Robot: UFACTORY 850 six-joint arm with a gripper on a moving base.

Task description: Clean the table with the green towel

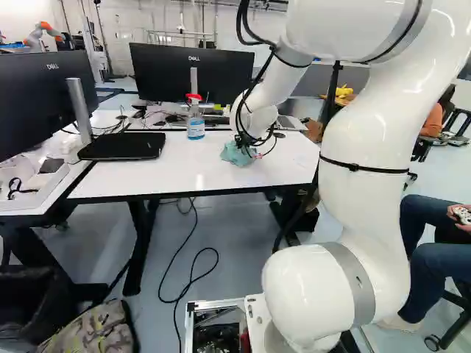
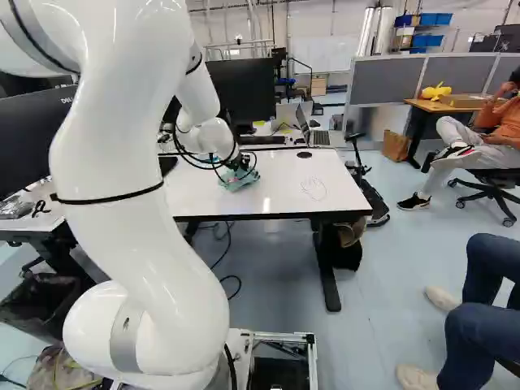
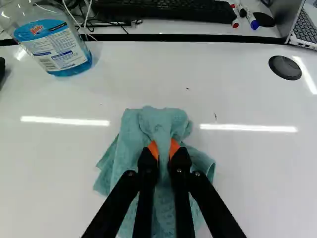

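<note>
White table (image 3: 59, 163): green towel (image 3: 161, 128), 1 spray bottle (image 3: 57, 47), black disc (image 3: 285, 67), perhaps scribble (image 2: 314, 188).

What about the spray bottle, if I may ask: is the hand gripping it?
No, the hand pinches a fold of the teal towel, while the spray bottle stands apart from it on the table.

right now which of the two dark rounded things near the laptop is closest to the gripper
The black disc on the same white tabletop as the green towel; the other, a dark oval, lies past the black strip, beside the laptop.

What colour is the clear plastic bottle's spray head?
Red spray head, clearest in the left base view.
</note>
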